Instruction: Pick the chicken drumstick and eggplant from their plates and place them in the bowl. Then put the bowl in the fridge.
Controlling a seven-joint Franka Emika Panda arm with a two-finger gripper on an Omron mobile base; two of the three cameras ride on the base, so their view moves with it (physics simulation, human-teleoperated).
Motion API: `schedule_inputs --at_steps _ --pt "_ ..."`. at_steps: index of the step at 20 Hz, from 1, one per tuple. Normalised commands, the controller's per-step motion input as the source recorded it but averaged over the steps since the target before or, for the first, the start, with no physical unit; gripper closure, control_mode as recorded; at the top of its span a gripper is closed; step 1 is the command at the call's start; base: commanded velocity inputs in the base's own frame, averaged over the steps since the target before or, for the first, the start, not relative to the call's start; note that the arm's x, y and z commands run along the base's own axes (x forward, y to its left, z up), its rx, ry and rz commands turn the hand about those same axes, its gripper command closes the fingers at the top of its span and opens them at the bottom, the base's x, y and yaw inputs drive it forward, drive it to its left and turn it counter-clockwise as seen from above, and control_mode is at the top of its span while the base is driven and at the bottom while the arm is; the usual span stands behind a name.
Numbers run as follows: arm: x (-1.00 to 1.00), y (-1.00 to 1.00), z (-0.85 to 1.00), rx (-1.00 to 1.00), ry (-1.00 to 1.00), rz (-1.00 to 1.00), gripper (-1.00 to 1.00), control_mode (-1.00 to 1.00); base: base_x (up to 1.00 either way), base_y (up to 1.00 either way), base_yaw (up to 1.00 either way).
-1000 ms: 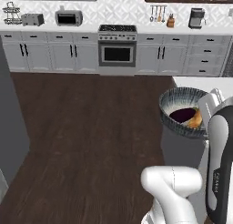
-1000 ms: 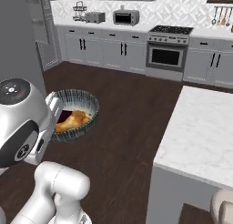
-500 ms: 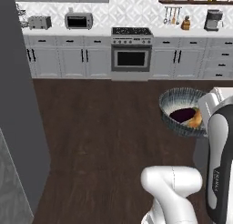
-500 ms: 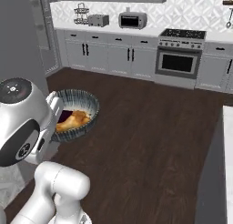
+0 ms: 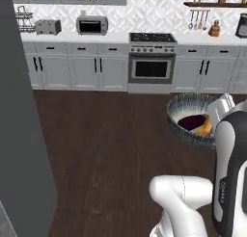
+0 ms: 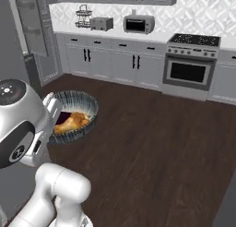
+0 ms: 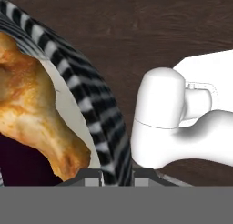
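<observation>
The ribbed grey-blue bowl (image 5: 193, 121) hangs above the dark wood floor, held by its rim in my gripper (image 7: 116, 175), which is shut on it. Inside lie the golden-brown chicken drumstick (image 7: 34, 114) and the dark purple eggplant (image 5: 190, 121). From the right base the bowl (image 6: 76, 116) sits just beside my hand, with the drumstick (image 6: 69, 122) lying over the eggplant (image 6: 63, 116). The fridge (image 5: 19, 135) rises as a tall dark-grey slab at the left. The two plates are out of view.
Light grey cabinets with an oven (image 5: 151, 67), a microwave (image 5: 91, 25) and a toaster (image 5: 47, 26) line the far wall. Open wood floor (image 6: 156, 143) lies between me and them. A pale shelved panel (image 6: 32, 23) stands at the upper left.
The whole scene has slid right in both base views, so the base has moved; the fridge now takes up more of the view at the left. The bowl stays in my gripper.
</observation>
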Motion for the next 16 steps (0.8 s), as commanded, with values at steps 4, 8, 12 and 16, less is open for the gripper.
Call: schedule_inputs --at_steps 4,8,12,16 --pt "0.0 0.0 0.0 0.0 0.0 0.0 1.0 1.0 0.96 -0.88 0.43" --pt "0.0 0.0 0.0 0.0 0.0 0.0 1.0 1.0 0.91 -0.47 0.71" --pt "0.0 0.0 0.0 0.0 0.0 0.0 1.0 1.0 1.0 -0.25 0.63" --pt "0.0 0.0 0.0 0.0 0.0 0.0 1.0 1.0 1.0 -0.45 0.64"
